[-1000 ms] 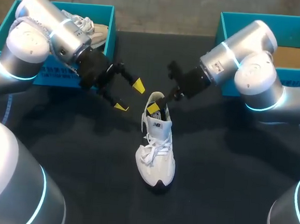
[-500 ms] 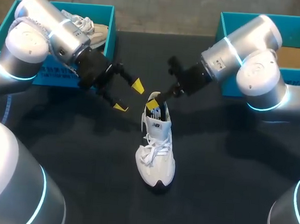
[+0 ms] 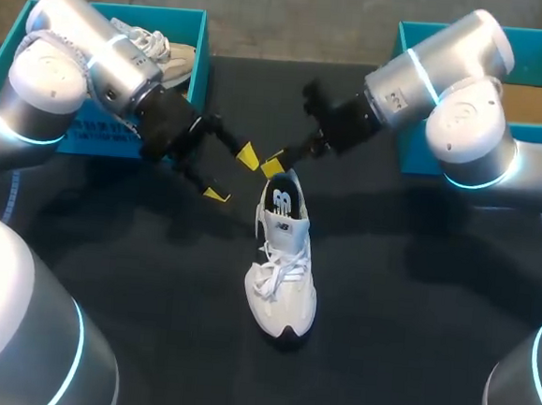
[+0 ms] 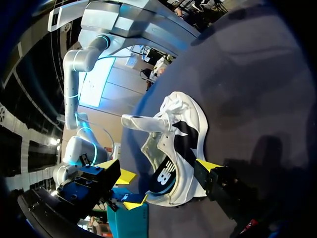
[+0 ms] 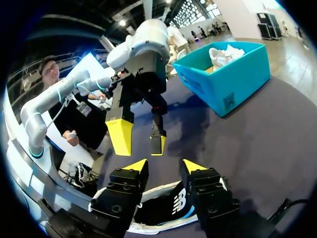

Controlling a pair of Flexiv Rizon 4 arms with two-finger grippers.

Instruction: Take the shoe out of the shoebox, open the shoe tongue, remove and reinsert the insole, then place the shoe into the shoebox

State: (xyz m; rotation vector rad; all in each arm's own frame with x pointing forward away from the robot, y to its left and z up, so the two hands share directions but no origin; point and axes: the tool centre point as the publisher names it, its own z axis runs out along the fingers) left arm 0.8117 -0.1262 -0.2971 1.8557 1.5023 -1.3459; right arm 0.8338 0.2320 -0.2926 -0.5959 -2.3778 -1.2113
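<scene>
The right hand (image 5: pixel 165 167) is lifted out of the shoe (image 3: pixel 283 260), fingers apart and empty; the insole (image 4: pixel 167 177) is left inside.

Right gripper (image 5: pixel 165 167): fingers spread, nothing between the yellow tips. White shoe (image 5: pixel 171 206) lies under the gripper, its dark inside facing up; contact with the fingers cannot be judged. Just ahead, the left gripper (image 5: pixel 139 141) hangs above the dark counter (image 5: pixel 247 134), fingers apart and holding nothing. Farther off stands a teal shoebox (image 5: pixel 233 74) on the counter, with a pale shoe (image 5: pixel 223 53) inside.
</scene>
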